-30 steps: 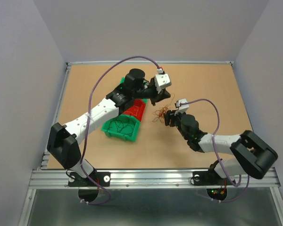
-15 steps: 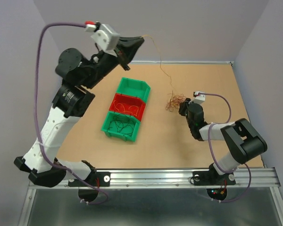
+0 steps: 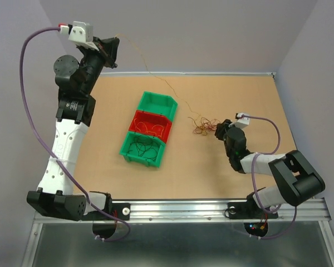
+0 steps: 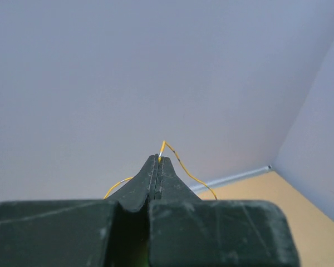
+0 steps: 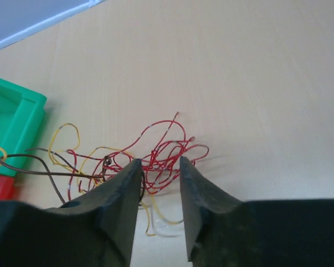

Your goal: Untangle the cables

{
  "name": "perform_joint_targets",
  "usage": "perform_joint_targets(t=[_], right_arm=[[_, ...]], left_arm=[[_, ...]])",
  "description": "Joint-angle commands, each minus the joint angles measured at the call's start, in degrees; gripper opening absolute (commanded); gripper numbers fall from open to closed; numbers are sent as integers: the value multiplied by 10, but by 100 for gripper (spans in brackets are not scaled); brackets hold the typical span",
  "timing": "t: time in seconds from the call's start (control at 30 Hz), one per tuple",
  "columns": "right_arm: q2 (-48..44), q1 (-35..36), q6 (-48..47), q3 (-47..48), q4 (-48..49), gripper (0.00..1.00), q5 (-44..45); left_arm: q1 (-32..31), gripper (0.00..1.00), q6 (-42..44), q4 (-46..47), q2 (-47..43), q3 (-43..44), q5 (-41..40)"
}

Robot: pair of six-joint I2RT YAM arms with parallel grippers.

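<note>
My left gripper (image 3: 114,42) is raised high at the back left, shut on one end of a thin yellow cable (image 3: 151,73). That cable runs in a loose curve down to the tangle of cables (image 3: 203,124) on the table. In the left wrist view the yellow cable (image 4: 183,168) pokes out of the pinched tips of the left gripper (image 4: 157,161). My right gripper (image 3: 219,131) hovers low over the table at the tangle's right edge. Its jaws (image 5: 158,162) stand apart, with red, yellow and brown loops (image 5: 161,146) lying just beyond and below the tips.
A row of three bins lies left of the tangle: a green bin (image 3: 159,103), a red bin (image 3: 152,125) and a green bin (image 3: 143,149) holding dark wires. The nearest green bin's corner (image 5: 15,114) shows in the right wrist view. Grey walls enclose the table.
The left arm has swung up and leftward, drawing the yellow cable out long but still slack. The tangle has spread flatter. The right gripper's jaws have narrowed and shifted slightly right.
</note>
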Motion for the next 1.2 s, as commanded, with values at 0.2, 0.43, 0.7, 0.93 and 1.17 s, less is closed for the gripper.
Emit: perform_joint_targets(t=[0.2, 0.43, 0.7, 0.93, 1.17], right_arm=[[-55, -5, -87, -29, 134, 82, -253], [-64, -2, -189, 15, 131, 88, -442], [22, 21, -224, 109, 115, 88, -465], [102, 46, -262, 181, 102, 85, -497], [60, 60, -211, 191, 100, 1, -478]], left_arm=[[9, 0, -103, 175, -67, -128, 212], [9, 0, -101, 200, -104, -183, 228], [9, 0, -94, 197, -158, -221, 229], [9, 0, -94, 185, -184, -225, 233], [10, 0, -61, 170, -172, -235, 180]])
